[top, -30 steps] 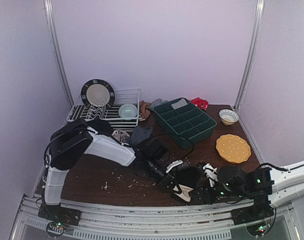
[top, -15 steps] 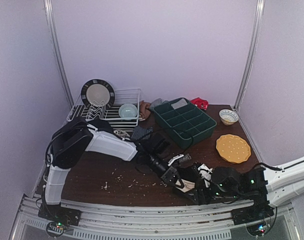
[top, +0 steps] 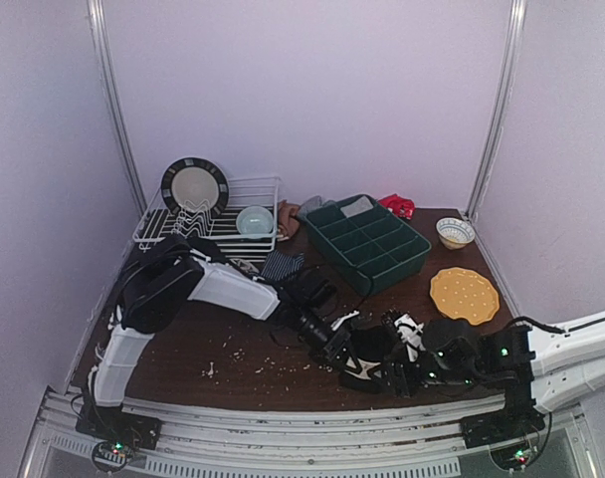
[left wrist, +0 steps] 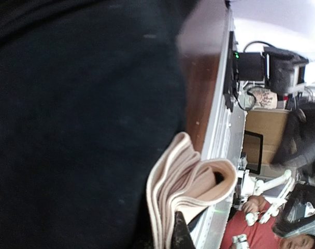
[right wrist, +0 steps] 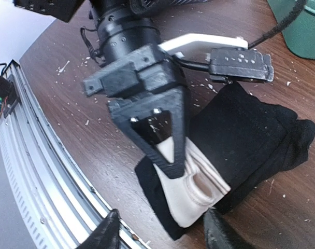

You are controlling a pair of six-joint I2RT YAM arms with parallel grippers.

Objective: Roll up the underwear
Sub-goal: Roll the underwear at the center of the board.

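Underwear (right wrist: 251, 140), black and pink, looks half rolled. The left gripper (right wrist: 168, 155) pinches its pink fold. The right gripper (right wrist: 162, 236), spread wide near that end, should probably grab the roll next.

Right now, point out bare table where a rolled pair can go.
Free: the crumb-strewn front-left table between the left forearm and near edge; also the strip between green tray and yellow plate. Crowded: front centre, where left gripper and right gripper meet at the black underwear, and the striped garment by the dish rack.
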